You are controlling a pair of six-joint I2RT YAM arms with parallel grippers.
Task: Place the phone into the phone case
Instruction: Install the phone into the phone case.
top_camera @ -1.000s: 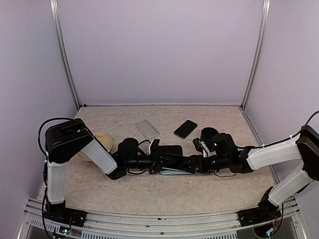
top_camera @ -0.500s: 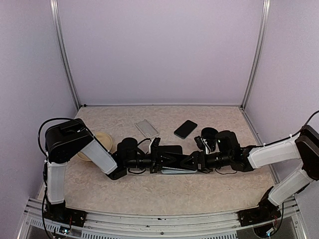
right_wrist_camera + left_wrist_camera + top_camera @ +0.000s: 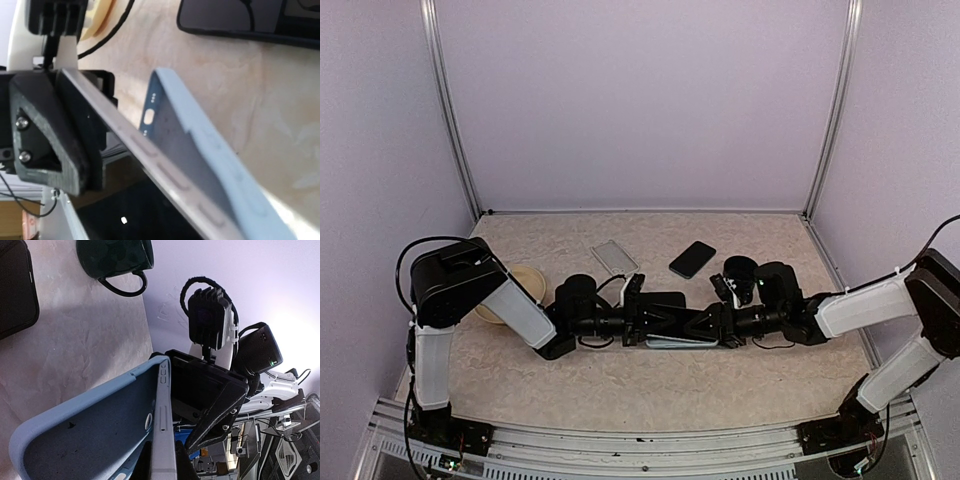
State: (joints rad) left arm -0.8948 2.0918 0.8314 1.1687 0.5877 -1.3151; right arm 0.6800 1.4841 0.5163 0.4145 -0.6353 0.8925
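**Beige tabletop: phone half-seated in a blue case between both arms**

Beige speckled tabletop (image 3: pixel 620 390) carries the work at its centre. The left gripper (image 3: pixel 658 325) points in from nine o'clock, its fingers clenched on the slim silver-edged phone (image 3: pixel 160 165). This probably steadies the phone on edge while the light blue soft case (image 3: pixel 200 125) wraps one side, only partly seated. The right gripper (image 3: pixel 700 325) meets it from three o'clock, likely to press the case on. Whether its fingers grasp anything I cannot tell. Farther off, a clear plastic case (image 3: pixel 614 258) lies at eleven o'clock and a black slab phone (image 3: pixel 692 259) at one.
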